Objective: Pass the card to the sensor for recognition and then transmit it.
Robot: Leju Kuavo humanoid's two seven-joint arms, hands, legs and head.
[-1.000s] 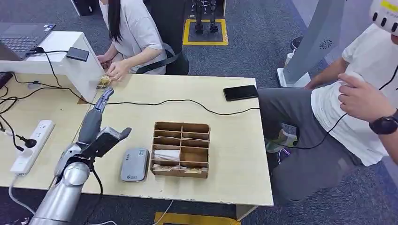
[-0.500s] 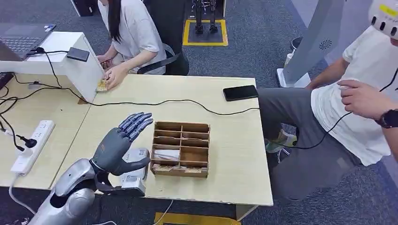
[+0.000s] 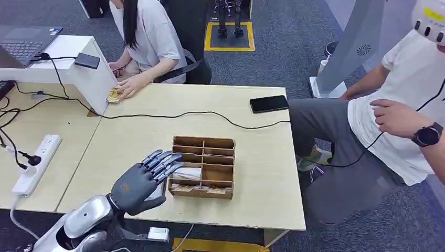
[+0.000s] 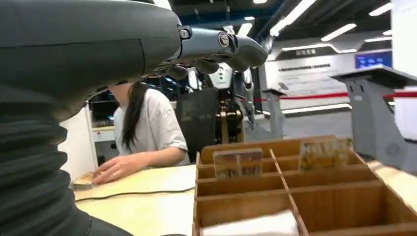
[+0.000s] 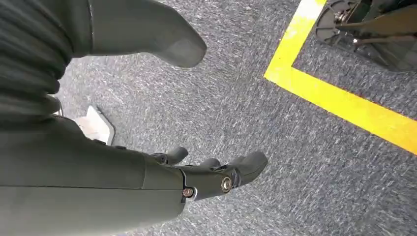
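Hovering empty, fingers spread, the left robot hand [image 3: 140, 181] sits just beside the box [image 3: 202, 167] (cards [image 4: 239, 162] upright inside).

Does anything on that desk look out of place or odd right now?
One thing: a black cable trails loose across the middle of the table, behind the wooden card box, where a reaching arm might snag it. The left hand hovers open beside the box, which sits square and upright.
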